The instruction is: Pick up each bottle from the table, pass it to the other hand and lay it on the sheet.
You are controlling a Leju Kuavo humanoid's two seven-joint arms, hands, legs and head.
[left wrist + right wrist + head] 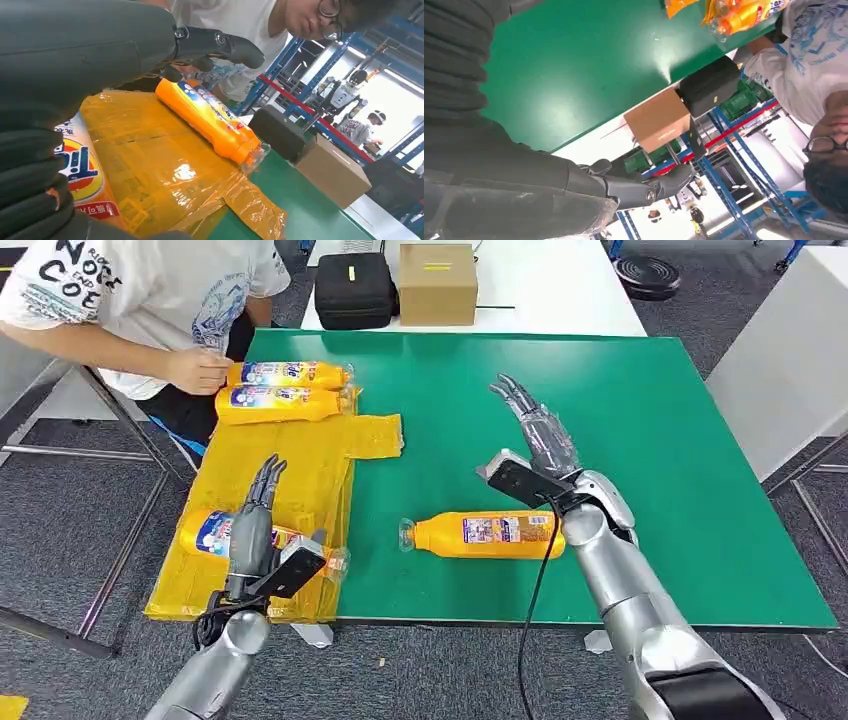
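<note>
On the green counter [640, 420]: one orange plastic detergent bottle [487, 534] lying on its side, just off the edge of the crinkled yellow plastic sheet [300, 480], cap toward the sheet. Right hand [540, 435] above the counter beyond that bottle, fingers straight and spread, holding nothing. Left hand [252, 530] over the sheet, fingers extended, empty, above a second orange bottle [205, 531] lying on the sheet. At the sheet's far end, two more orange bottles [285, 390] side by side, a person's hand [197, 369] touching them.
</note>
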